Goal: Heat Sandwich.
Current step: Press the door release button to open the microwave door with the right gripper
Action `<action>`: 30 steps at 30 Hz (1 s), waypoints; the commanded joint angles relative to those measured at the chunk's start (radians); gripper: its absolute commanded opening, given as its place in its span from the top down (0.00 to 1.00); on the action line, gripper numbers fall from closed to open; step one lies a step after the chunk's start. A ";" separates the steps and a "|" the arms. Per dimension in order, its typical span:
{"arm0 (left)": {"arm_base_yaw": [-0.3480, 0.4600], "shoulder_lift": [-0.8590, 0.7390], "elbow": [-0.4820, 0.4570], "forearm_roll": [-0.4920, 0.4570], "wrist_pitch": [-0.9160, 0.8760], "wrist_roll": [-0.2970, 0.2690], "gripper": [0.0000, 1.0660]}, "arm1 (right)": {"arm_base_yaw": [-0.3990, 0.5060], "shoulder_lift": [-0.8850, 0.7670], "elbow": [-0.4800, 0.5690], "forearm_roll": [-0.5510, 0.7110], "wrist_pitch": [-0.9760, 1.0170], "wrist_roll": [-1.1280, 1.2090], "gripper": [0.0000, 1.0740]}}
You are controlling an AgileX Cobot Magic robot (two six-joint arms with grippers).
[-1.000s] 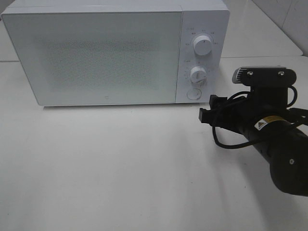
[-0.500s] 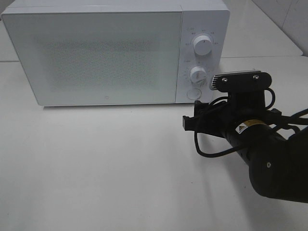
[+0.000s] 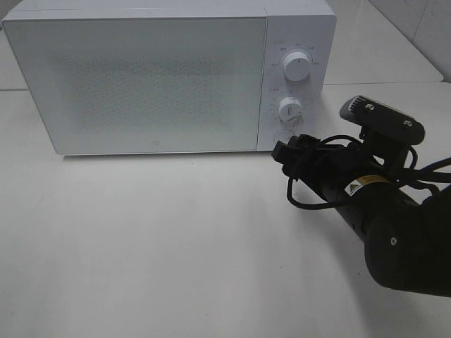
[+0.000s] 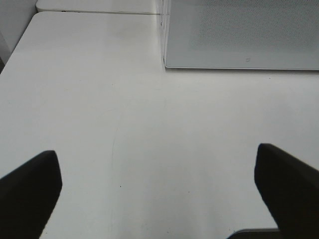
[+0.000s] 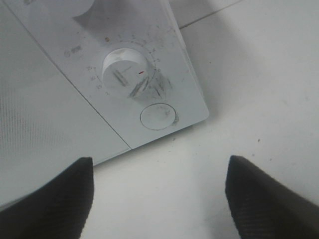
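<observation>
Near left, the left hand (image 4: 158, 172) is hovering open over the white surface (image 4: 124, 124). Farther right, the right hand (image 5: 159, 186), open and empty, is closing in on the round door button (image 5: 158, 116) of the white box-shaped microwave (image 3: 155, 77), probably to open it. The sandwich is showing nowhere.

The right arm (image 3: 394, 239) comes in from the lower right of the high view and reaches up-left toward mid-frame, its wrist apparently rolled to one side. The right gripper (image 3: 285, 151) has its jaws spread, nothing between them. The left gripper (image 4: 155, 152) is spread wide, holding nothing.
</observation>
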 commanded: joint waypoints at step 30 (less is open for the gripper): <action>0.002 -0.005 0.004 -0.001 -0.003 -0.007 0.08 | -0.002 -0.003 -0.025 -0.003 0.060 1.032 1.00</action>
